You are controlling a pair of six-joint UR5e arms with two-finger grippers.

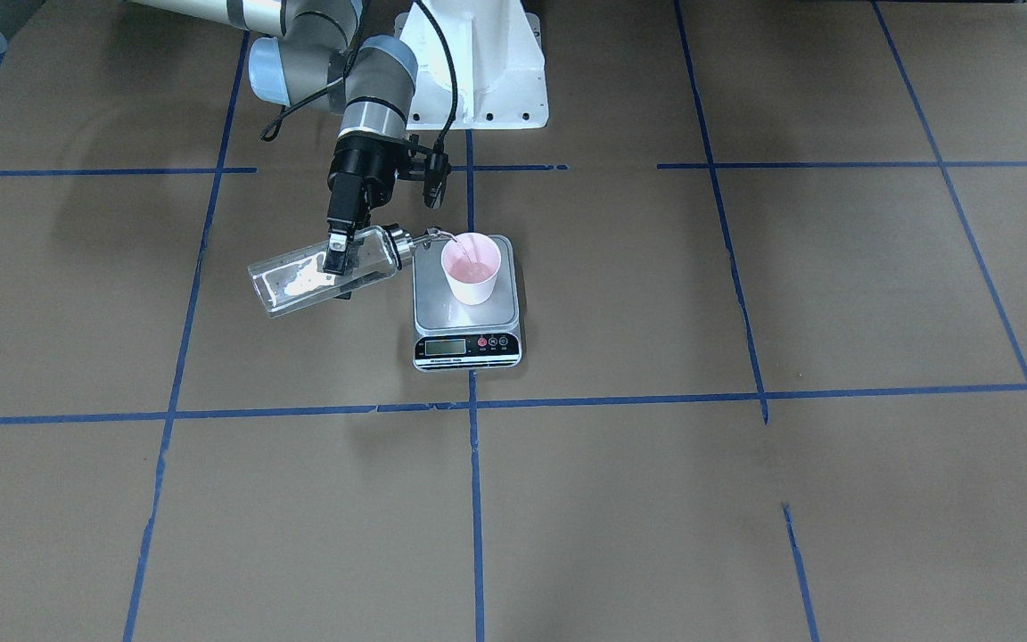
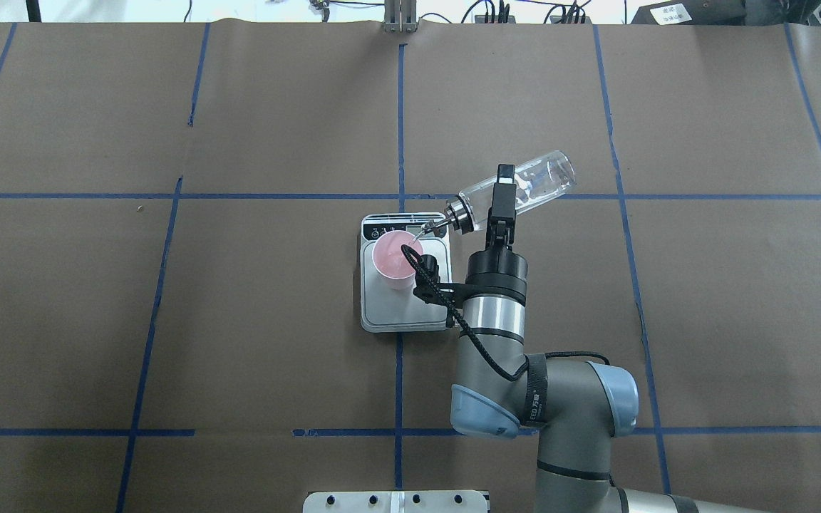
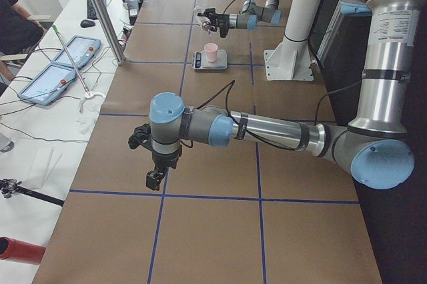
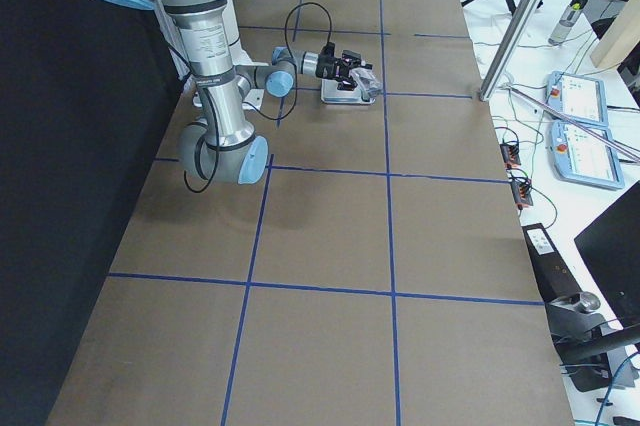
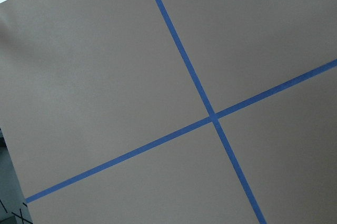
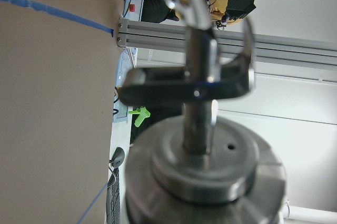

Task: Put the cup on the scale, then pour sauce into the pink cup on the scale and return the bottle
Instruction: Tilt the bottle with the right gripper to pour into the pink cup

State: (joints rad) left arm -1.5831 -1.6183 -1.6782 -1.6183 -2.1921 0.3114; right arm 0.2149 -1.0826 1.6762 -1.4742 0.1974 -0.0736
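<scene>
The pale pink cup point(image 1: 471, 267) stands upright on the silver scale point(image 1: 467, 312), towards its far side from the display strip. My right gripper point(image 1: 336, 258) is shut on the clear glass bottle point(image 1: 299, 276) and holds it tilted nearly level. Its silver spout point(image 1: 429, 236) is over the cup's rim, and a thin stream of clear sauce runs into the cup. The overhead view shows the same cup point(image 2: 396, 258), scale point(image 2: 403, 313), bottle point(image 2: 535, 179) and gripper point(image 2: 502, 199). My left gripper point(image 3: 155, 179) hangs over bare table far from the scale; I cannot tell whether it is open or shut.
The white robot base plate point(image 1: 478, 80) stands just behind the scale. Blue tape lines point(image 1: 475, 499) divide the brown table. A side bench with tablets point(image 3: 47, 84) and cables runs along the operators' side; a person point(image 3: 13, 17) sits there.
</scene>
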